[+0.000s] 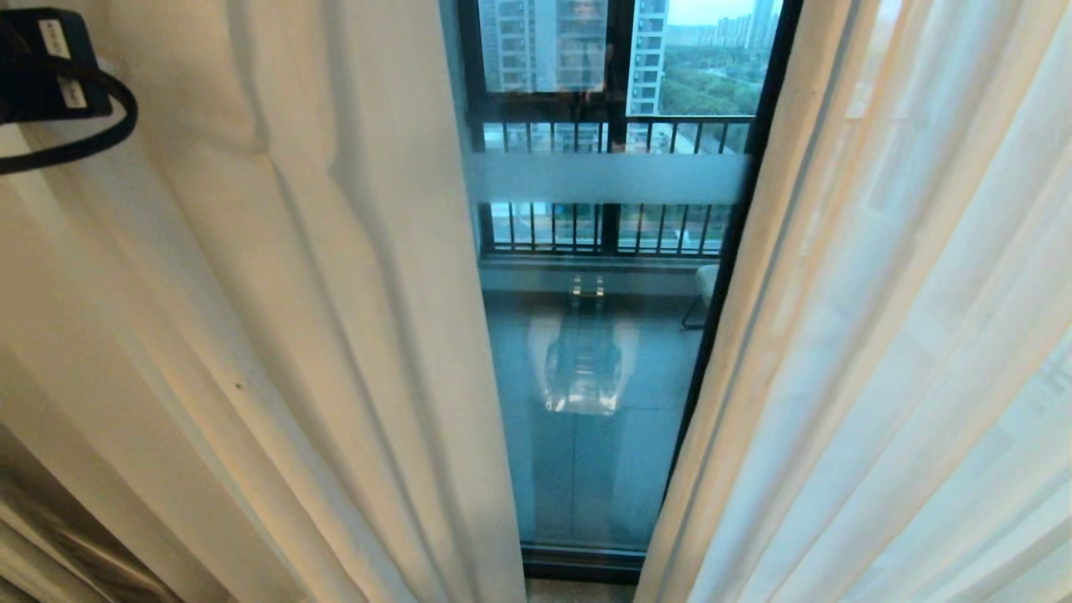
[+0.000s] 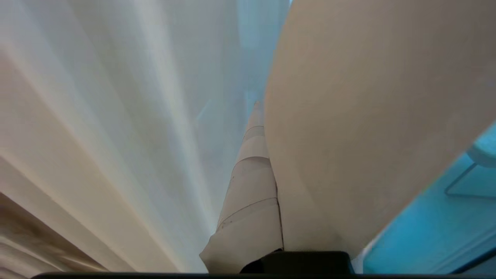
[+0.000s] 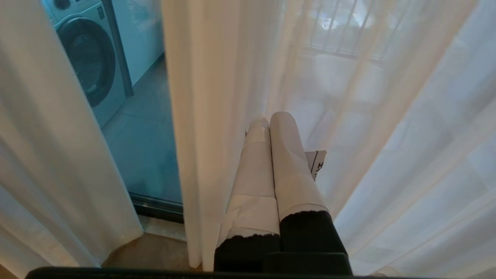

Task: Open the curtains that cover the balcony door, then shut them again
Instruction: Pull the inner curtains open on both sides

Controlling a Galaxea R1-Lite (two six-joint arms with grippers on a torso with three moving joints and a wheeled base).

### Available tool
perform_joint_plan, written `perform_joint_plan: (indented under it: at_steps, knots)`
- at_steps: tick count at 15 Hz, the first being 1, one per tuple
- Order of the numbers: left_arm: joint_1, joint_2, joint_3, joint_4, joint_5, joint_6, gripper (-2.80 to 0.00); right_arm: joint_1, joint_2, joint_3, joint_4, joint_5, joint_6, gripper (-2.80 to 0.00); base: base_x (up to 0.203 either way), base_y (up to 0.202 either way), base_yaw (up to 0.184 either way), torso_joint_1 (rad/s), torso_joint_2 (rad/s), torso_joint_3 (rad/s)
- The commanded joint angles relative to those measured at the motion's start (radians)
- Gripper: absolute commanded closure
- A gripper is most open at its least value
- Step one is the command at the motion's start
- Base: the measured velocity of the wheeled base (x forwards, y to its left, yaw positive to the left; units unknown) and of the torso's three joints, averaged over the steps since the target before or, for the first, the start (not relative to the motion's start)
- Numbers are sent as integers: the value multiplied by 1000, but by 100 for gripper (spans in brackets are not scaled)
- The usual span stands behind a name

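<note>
We see the curtains (image 1: 335,335) parted either side of the balcony door (image 1: 586,402); our left pincer (image 2: 257,162) is pinching, it seems, the left drape's edge to drag it; right pincer (image 3: 271,155) pressed together

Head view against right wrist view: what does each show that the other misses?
Only the head view shows the balcony railing with towers beyond it, and a black cable at the upper left. Only the right wrist view shows the shut right gripper against the sheer curtain, plus a washing machine. Both show the curtains parted over the balcony door.
</note>
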State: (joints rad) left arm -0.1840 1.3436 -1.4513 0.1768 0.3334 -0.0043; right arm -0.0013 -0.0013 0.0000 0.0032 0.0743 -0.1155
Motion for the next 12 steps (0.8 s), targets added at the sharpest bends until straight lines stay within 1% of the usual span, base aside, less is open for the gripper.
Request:
perform_joint_plan:
  at_steps: [1, 12]
  knots:
    - [-2, 2, -1, 1, 3, 0, 0, 0, 1, 0, 0, 1, -1, 0, 0, 190, 0, 1, 1, 7]
    - [-5, -8, -1, 3, 3, 0, 0, 1, 1, 0, 0, 1, -1, 0, 0, 188, 1, 2, 4, 3]
